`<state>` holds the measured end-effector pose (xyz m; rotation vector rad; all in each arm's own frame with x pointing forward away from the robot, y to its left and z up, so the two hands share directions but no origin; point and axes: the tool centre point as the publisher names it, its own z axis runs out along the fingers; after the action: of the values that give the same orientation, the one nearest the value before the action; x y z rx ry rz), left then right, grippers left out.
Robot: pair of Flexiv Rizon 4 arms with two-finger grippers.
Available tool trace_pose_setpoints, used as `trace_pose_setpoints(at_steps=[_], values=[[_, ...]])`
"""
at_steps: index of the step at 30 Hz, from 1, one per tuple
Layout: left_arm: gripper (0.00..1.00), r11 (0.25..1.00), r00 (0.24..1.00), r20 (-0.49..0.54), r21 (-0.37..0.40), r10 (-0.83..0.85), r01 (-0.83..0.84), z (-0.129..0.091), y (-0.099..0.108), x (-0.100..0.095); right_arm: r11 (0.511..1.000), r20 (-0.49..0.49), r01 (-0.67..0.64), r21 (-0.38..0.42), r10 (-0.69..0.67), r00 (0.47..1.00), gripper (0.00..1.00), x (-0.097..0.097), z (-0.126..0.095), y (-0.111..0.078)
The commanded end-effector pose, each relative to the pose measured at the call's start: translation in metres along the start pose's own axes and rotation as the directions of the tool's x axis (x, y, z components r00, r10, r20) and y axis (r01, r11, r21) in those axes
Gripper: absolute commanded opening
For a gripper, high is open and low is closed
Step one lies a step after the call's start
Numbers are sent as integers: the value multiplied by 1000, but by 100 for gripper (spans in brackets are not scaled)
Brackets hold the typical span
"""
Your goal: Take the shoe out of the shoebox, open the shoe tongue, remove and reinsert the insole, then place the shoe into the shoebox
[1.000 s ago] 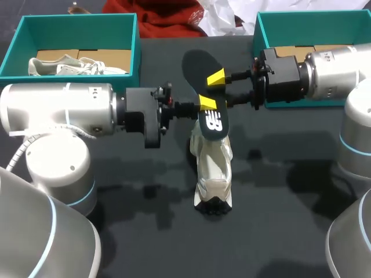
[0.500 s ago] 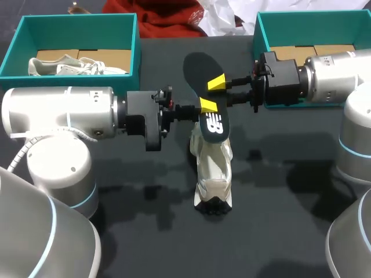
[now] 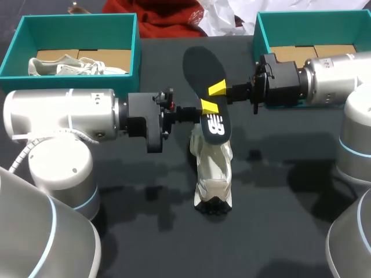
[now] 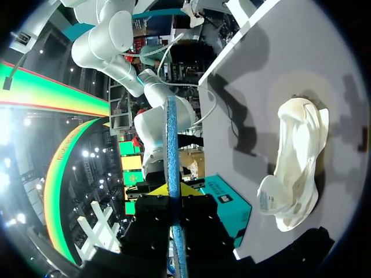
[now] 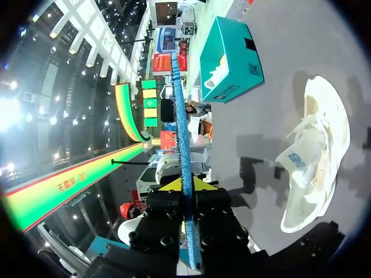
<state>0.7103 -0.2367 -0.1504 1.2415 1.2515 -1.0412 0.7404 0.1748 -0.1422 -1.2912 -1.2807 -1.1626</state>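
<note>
Currently left fingers (image 3: 208, 106) and right fingers (image 3: 217, 88) are both pinching the insole (image 3: 200, 66) above the shoe (image 3: 213, 165) (removal looks done); reinsertion is probably calling for angling it into the opening.

Head camera fixed high behind the robot, looking down on the whole bench (image 3: 278, 191) at middle range. Each wrist camera sits close behind its own hand, left hand (image 4: 173, 190) and right hand (image 5: 185, 184), facing out along it from opposite sides. All three share the insole (image 3: 202, 68), edge-on in both wrist views, and the shoe (image 3: 213, 168).
</note>
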Motion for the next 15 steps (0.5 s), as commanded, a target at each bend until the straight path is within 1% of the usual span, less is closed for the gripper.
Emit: trace_pose_setpoints(at_steps=[1, 4, 8, 10, 12, 14, 15], values=[[100, 1000, 1000, 6, 1, -6, 6, -2, -4, -3, 1000, -6, -7, 5, 7, 1000, 0, -4, 1, 1], [100, 1000, 1000, 16, -14, -13, 14, -18, -4, -7, 1000, -10, -16, 6, 16, 1000, 0, -8, -1, 1], [100, 998, 999, 3, -45, -35, 35, -46, 0, -12, 1000, -15, -28, 7, 28, 999, 0, -15, -3, 0], [100, 997, 998, -4, -47, -58, 58, -61, 3, -16, 1000, -16, -29, 10, 29, 999, 0, -17, -4, -1], [100, 998, 997, -54, -33, -56, 54, -75, 6, -18, 999, -19, -35, 12, 35, 999, 0, -19, -4, -3], [100, 1000, 991, -132, 1, 6, -6, -88, 9, -21, 999, -20, -39, 9, 39, 999, 0, -21, -4, -5], [100, 1000, 991, -132, 1, 6, -6, -88, 9, -21, 999, -21, -40, 7, 40, 999, 0, -22, -4, -6]])
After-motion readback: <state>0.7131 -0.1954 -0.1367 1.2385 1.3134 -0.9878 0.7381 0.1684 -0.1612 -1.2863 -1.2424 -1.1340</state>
